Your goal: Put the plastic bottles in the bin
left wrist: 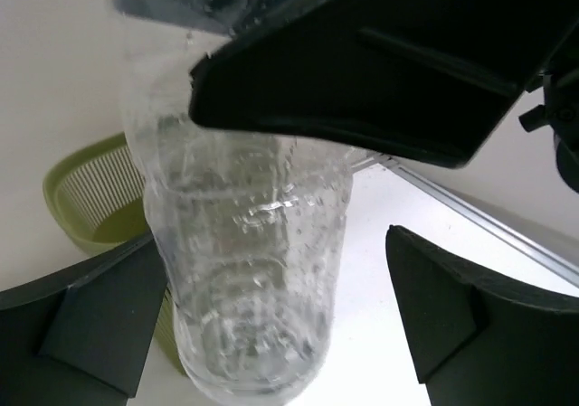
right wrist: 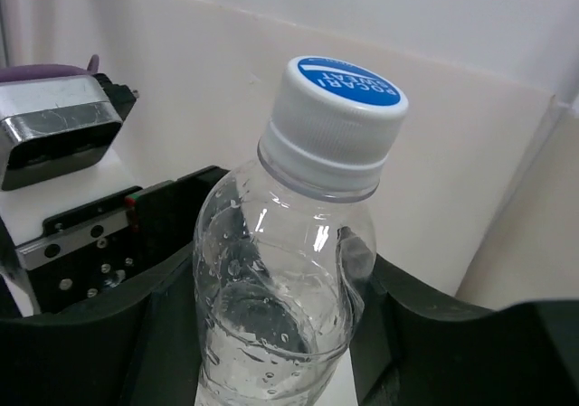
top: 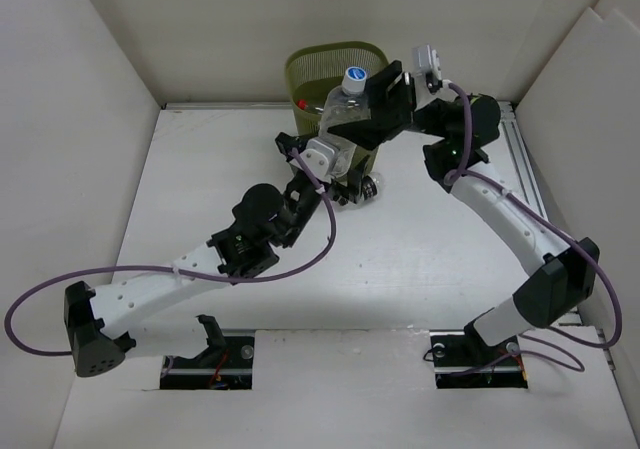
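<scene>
The right gripper (top: pixel 372 104) is clamped on a clear plastic bottle (right wrist: pixel 271 270), a finger pressed in on each side below the shoulder, and the thin wall buckles where they squeeze; the bottle carries no label, droplets cling inside it, and its white cap (right wrist: pixel 339 108) has a blue printed top; it is held off the worktop (top: pixel 420 259), tilted, with the cap toward the far edge and the base toward the near edge.

The left gripper (left wrist: pixel 267 279) stands wide around the lower part of the same bottle; in the left wrist view the finger on the right side is clear of the bottle, while the finger on the left side sits close against it, and whether it touches cannot be told; a black finger of the right gripper crosses above.

The bin (top: pixel 320 69), olive green and ribbed, stands upright at the middle of the far edge of the worktop, close to the back wall; from above, the cap lies over the right part of its rim and the body of the bottle reaches out in front of the bin; a small patch of red shows inside the bin, too small to identify.
</scene>
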Tool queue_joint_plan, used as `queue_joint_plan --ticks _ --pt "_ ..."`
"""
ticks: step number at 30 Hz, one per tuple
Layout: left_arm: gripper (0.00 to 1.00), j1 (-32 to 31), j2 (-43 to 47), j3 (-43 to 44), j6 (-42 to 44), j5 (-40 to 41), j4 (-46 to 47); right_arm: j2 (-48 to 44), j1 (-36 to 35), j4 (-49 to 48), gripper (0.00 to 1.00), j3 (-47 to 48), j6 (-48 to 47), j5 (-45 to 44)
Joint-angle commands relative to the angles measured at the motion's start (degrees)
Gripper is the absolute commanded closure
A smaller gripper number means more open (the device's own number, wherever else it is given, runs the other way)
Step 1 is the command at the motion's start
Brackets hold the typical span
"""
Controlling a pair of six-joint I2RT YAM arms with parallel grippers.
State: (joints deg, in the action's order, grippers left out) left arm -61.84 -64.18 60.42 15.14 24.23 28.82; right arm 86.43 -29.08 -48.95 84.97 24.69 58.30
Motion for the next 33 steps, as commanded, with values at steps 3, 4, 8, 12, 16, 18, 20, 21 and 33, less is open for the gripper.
queue_joint_plan --ticks 3,4,8,12,16,18,20,21,33 --pt "0.0 -0.47 -1.11 4.34 -5.98 10.83 -3.84 5.49 3.58 0.95 1.0 13.24 -1.57 0.32" --pt "0.0 -0.47 -1.73 5.05 -8.95 11.88 -7.69 8.55 4.72 1.74 1.0 15.73 -1.57 -0.46" --pt "0.0 -0.47 -0.6 2.0 -15.46 14.62 -12.37 18.82 10.0 4.12 1.0 29.88 -0.78 -1.96" --pt "0.0 0.06 1.34 -1.27 -21.19 15.15 -16.5 29.82 14.05 5.17 1.0 40.0 -2.63 -5.03" --pt "0.0 0.58 0.73 -1.27 -25.06 14.62 -23.62 41.34 15.28 6.31 0.58 48.69 -3.15 -5.04" --pt "0.0 0.58 0.2 -1.27 -25.68 13.83 -26.6 45.64 15.28 6.32 0.0 52.66 -3.15 -5.04" --pt "0.0 0.58 -0.5 -2.06 -25.68 14.97 -27.15 46.37 15.28 6.32 0.0 54.16 -3.15 -5.04" --pt "0.0 0.58 -1.11 -2.67 -25.68 14.97 -27.15 46.37 15.28 6.32 0.0 54.16 -3.68 -5.04" --pt "0.0 9.45 -16.66 0.04 -9.87 -9.16 -14.84 1.06 25.55 7.38 0.0 4.99 -13.33 -2.05"
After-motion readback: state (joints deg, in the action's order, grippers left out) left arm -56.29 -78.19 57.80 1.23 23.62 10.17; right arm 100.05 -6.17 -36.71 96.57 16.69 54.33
